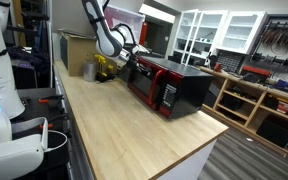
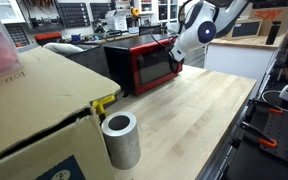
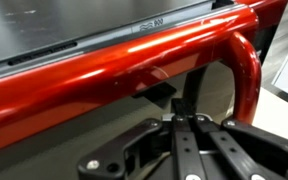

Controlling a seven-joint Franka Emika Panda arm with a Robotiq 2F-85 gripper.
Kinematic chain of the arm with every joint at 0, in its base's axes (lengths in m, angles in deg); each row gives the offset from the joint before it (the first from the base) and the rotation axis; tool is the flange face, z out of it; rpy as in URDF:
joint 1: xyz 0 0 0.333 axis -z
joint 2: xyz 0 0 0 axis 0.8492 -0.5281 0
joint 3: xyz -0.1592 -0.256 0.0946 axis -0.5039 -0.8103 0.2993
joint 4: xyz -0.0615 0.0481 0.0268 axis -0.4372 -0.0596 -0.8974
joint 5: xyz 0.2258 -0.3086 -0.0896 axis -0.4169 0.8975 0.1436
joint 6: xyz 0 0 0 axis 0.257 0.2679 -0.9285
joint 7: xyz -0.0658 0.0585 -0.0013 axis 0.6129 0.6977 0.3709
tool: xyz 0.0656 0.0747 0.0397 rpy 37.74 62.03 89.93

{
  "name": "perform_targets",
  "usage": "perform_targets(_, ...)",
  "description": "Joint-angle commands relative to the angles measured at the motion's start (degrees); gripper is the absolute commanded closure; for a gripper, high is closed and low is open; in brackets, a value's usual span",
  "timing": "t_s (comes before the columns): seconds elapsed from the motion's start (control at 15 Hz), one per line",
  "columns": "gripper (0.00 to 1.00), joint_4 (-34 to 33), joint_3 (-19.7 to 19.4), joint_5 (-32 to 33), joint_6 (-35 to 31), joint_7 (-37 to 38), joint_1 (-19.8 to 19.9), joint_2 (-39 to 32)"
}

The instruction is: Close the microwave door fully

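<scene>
We see the microwave (image 1: 187, 85) on a long wooden counter (image 1: 124, 130), towards its far end in one exterior view. Its black top and side shine, and its red front faces the open stretch of the counter. The microwave door (image 2: 149, 66) lies along that red front, flat or very nearly flat against the body; we cannot tell whether a narrow gap is left.

The arm reaches down from above, and the gripper (image 2: 176, 62) sits at the right edge of the red front in an exterior view, touching it or just beside it. In the wrist view the gripper (image 3: 189, 140) comes in from the bottom, right up against the door's red frame, with the microwave's black top (image 3: 84, 30) above and a curved red handle (image 3: 246, 70) to the right. The fingers are mostly hidden by the gripper's black body, but the jaws are pressed together.

Near the camera in an exterior view stands a brown cardboard box (image 2: 34, 110), with a grey cylinder (image 2: 121, 140) just beside it and a yellow object (image 2: 104, 103) between the box and the microwave.
</scene>
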Motion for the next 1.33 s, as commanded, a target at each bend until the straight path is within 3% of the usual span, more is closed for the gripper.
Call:
perform_targets(0.0, 1.0, -5.2, -1.2, 5.6, 1.1, -1.6, 0.2, -3.3)
perform_targets(0.2, 1.0, -7.7, -2.1, 8.9, 2.1, -2.4, 0.3, -5.0)
perform_targets(0.4, 1.0, -7.1, -2.0, 7.8, 1.8, -1.9, -0.1, -4.6)
perform_targets(0.47, 0.8, -5.4, -1.7, 3.3, 0.2, -2.7, -0.4, -3.2)
perform_targets(0.87, 0.37, 5.1, 1.8, -28.7, -16.3, -14.7, -1.4, 9.1)
perform_targets(1.13, 0.07, 11.6, 2.7, -49.8, -19.6, -21.5, 0.1, 16.0)
perform_targets(1.27, 0.0, 14.5, 2.6, -60.1, -18.8, -24.0, 0.0, 18.7)
